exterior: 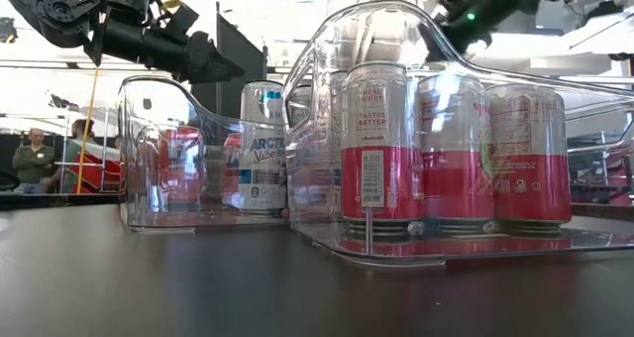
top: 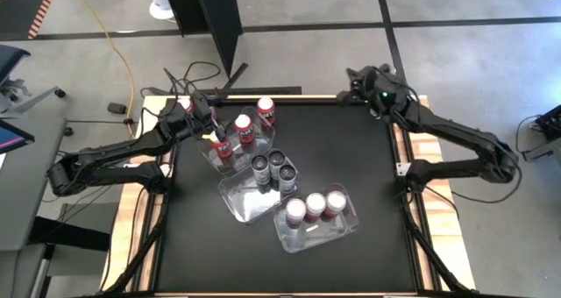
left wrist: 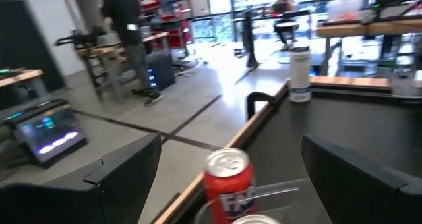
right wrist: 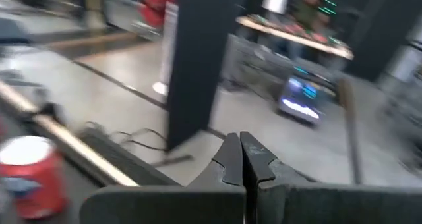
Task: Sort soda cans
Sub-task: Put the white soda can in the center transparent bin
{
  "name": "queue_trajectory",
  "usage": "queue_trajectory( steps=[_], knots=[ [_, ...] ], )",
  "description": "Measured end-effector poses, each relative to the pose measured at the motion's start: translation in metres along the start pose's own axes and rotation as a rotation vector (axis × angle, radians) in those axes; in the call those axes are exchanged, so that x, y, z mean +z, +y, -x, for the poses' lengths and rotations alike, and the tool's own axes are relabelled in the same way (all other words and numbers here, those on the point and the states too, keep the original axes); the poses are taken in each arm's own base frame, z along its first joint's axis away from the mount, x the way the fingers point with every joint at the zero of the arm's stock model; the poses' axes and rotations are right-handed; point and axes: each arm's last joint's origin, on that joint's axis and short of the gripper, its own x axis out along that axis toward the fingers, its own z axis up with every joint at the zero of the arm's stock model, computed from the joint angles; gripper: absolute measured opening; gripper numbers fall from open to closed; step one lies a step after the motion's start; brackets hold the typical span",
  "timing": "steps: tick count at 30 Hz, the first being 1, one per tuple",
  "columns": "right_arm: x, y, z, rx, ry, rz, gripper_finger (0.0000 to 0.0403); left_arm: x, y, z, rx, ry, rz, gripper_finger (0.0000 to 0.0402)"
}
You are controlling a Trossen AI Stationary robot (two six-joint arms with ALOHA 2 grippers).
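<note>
Three clear tubs hold the cans. Red cans (top: 243,128) stand in the far-left tub (top: 210,153), grey-dark cans (top: 278,162) in the middle tub (top: 241,197), and white-and-red cans (top: 316,204) in the near-right tub (top: 320,232). One more red can (top: 266,110) stands near the far edge. My left gripper (top: 202,114) is open above the far-left tub. In the left wrist view its fingers (left wrist: 125,178) stand wide on either side of a red can (left wrist: 227,178) without touching it. My right gripper (right wrist: 241,159) is shut and empty, up at the far right corner (top: 359,83).
The low view shows the white-and-red cans (exterior: 374,149) close behind the near tub's wall (exterior: 327,99), and a grey can (exterior: 263,144) beyond. Wooden rails (top: 403,140) frame the black table. People stand in the room beyond (left wrist: 125,33).
</note>
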Motion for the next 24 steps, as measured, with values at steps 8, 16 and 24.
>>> queue_trajectory(
  steps=[8,16,24],
  knots=[
    [-0.022,-0.036,0.018,-0.251,0.159,-0.126,0.0000,0.004,0.001,0.000,-0.002,-0.038,-0.023,0.0359],
    [-0.032,-0.065,0.016,-0.432,0.206,-0.262,0.0000,0.005,0.009,-0.014,-0.003,-0.117,0.018,0.0359],
    [-0.027,-0.064,-0.002,-0.430,0.311,-0.249,0.0000,-0.006,0.008,-0.051,-0.080,-0.005,0.017,0.0359]
  ],
)
